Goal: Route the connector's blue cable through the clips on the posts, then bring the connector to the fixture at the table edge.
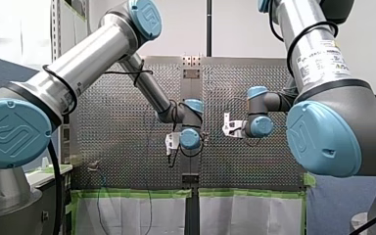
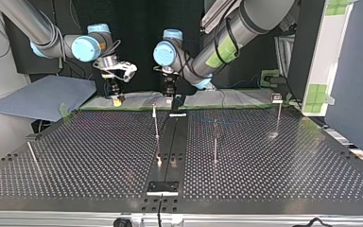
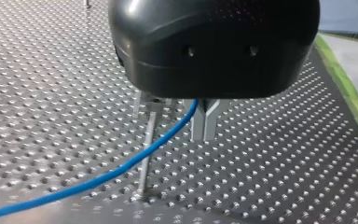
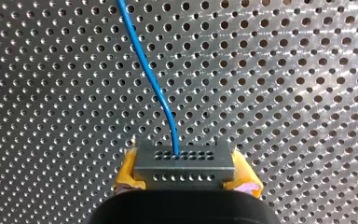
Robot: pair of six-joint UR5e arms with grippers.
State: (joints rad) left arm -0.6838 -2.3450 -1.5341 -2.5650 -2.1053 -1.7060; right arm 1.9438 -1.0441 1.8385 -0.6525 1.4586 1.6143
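2 holds: right gripper (image 4: 186, 179) clamps the rigid connector (image 4: 185, 161) by its flanks; left gripper (image 3: 205, 123) pinches the blue cable (image 3: 121, 172), likely limp and light, leaving the connector at 12 o'clock.

The table (image 4: 284, 70) is bare metal, a bright, half-glossy sheet roughened by close rows of holes. Over the table, the blue cable (image 4: 144, 65) has a smooth, plastic-looking sheath with a slight sheen. The connector (image 4: 182, 161) is matt grey, pierced by 3 rows of small holes, between the soft-looking matt yellow pads (image 4: 244, 175) of my right gripper (image 4: 184, 170). My left gripper (image 3: 205, 137) has a glossy black plastic housing and dull metal fingers (image 3: 198, 125). The posts (image 2: 215, 142) on the table are thin rods of polished metal.
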